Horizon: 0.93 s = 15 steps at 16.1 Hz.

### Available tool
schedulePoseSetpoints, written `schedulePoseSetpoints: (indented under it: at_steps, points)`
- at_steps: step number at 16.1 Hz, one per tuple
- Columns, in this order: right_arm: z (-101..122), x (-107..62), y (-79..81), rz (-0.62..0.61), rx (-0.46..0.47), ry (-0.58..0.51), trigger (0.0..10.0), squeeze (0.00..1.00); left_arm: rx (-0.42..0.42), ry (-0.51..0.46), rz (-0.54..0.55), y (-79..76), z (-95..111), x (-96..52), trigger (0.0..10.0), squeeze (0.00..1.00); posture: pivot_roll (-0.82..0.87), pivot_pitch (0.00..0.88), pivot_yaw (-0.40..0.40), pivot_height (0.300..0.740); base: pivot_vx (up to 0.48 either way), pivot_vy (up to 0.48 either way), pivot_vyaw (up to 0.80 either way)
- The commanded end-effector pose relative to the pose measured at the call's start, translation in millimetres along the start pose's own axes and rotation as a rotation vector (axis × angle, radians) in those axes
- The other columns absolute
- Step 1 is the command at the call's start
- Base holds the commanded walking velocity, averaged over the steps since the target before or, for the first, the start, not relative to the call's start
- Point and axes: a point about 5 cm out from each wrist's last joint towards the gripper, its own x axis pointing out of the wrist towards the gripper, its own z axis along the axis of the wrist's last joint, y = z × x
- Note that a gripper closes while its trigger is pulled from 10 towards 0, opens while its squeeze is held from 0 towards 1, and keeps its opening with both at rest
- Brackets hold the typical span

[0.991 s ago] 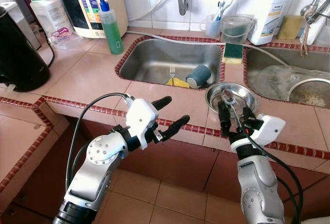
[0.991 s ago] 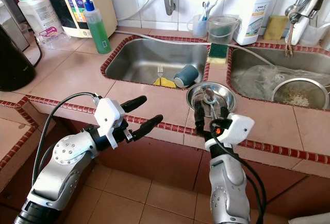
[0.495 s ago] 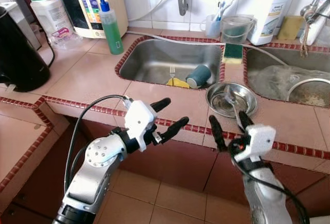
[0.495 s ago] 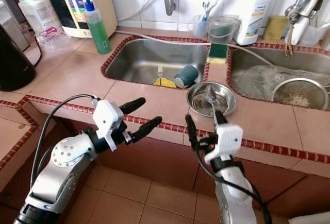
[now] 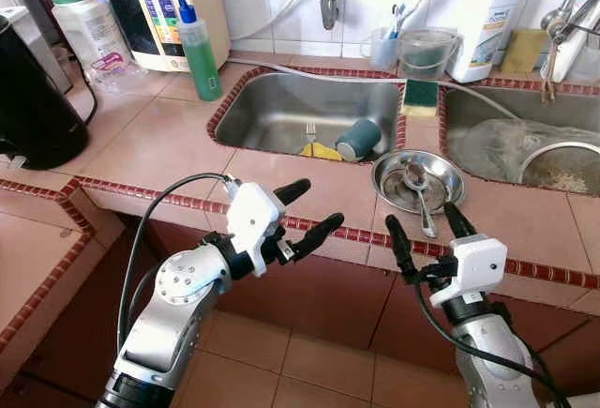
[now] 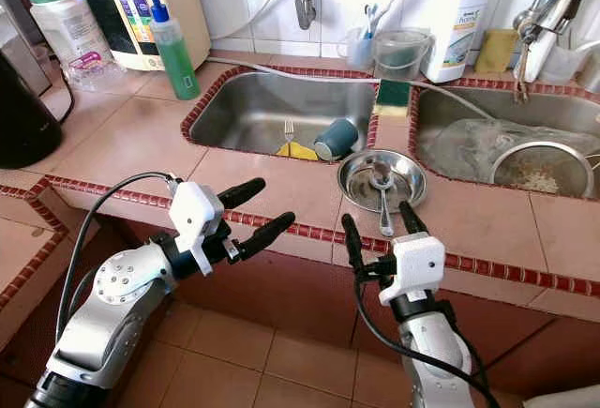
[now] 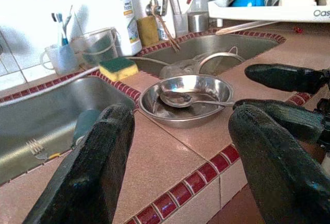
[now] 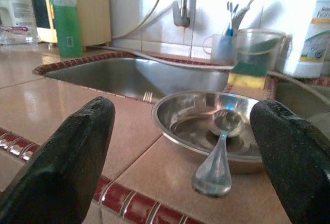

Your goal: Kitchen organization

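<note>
On the counter (image 5: pixel 169 141), the steel bowl (image 5: pixel 418 181) holds the spoon (image 5: pixel 418 198). My right pincer (image 5: pixel 424 228) hangs spread and empty just before it; left pincer (image 5: pixel 311 209) spread, idle. I judge drawing the right pincer back from the bowl comes next.
</note>
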Motion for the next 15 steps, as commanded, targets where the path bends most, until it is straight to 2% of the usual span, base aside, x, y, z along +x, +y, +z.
schedulePoseSetpoints:
  at_steps: [1, 3, 6, 9, 11, 15]
  points:
    - [11.2, 2.5, 2.4, 0.028, -0.067, -0.054, 10.0, 0.0, 0.005, -0.004, -0.014, -1.0, 3.0, -1.9, 10.0, 0.0, -0.23, 0.082, 0.114, 0.74, 0.0, 0.0, 0.0]
    - [11.5, 1.5, 3.3, 0.056, -0.134, -0.048, 10.0, 0.0, 0.003, -0.002, -0.015, -0.6, 2.7, -2.1, 10.0, 0.0, -0.23, 0.082, 0.114, 0.74, 0.0, 0.0, 0.0]
    - [6.8, -3.5, 2.8, 0.123, -0.337, -0.017, 10.0, 0.0, -0.002, -0.001, -0.019, -0.6, 3.2, -2.5, 10.0, 0.0, -0.23, 0.082, 0.113, 0.74, 0.0, 0.0, 0.0]
    - [2.5, -9.0, 0.2, 0.149, -0.392, 0.003, 10.0, 0.0, -0.009, 0.002, -0.062, -5.2, 3.6, -2.1, 10.0, 0.0, -0.23, 0.085, 0.112, 0.74, 0.0, 0.0, 0.0]
    - [1.5, -11.3, -2.1, 0.162, -0.445, 0.009, 10.0, 0.0, 0.02, 0.015, -0.141, -16.8, 2.0, -3.9, 10.0, 0.0, -0.24, 0.087, 0.112, 0.74, 0.0, 0.0, 0.0]
    - [-4.1, -20.3, -4.7, 0.226, -0.572, 0.042, 10.0, 0.0, 0.01, 0.03, -0.166, -20.1, -1.2, -2.7, 10.0, 0.0, -0.25, 0.093, 0.114, 0.74, 0.0, 0.0, 0.0]
